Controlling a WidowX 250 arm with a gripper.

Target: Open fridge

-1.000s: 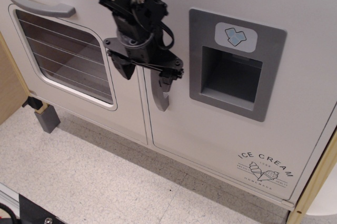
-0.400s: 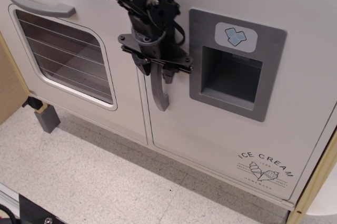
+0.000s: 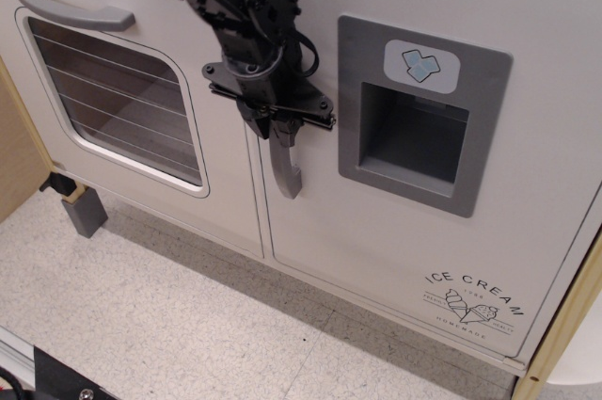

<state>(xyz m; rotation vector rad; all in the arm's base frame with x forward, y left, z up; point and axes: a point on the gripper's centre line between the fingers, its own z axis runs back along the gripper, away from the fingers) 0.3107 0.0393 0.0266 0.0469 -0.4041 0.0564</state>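
The fridge (image 3: pixel 376 231) is the large white door on the right, and it looks closed. It has a grey ice-dispenser recess (image 3: pixel 414 136) with a blue cube badge and an "ICE CREAM" print (image 3: pixel 475 304). Its vertical grey handle (image 3: pixel 286 172) runs along the door's left edge. My gripper (image 3: pixel 280 130) comes down from the upper left and sits over the upper part of the handle, one finger on each side. The jaws look closed on the handle, whose top is hidden behind the gripper.
The white oven door (image 3: pixel 221 184), with a wire-rack window (image 3: pixel 118 99) and a horizontal grey handle (image 3: pixel 71 9), is on the left. A grey block (image 3: pixel 85 214) stands on the speckled floor (image 3: pixel 188 325) below it. Wooden panels show at the left (image 3: pixel 17 160) and lower right (image 3: pixel 564 334).
My gripper shifted slightly over the upper part of the handle, and its fingers drew closer around it. The fridge door has not visibly moved.
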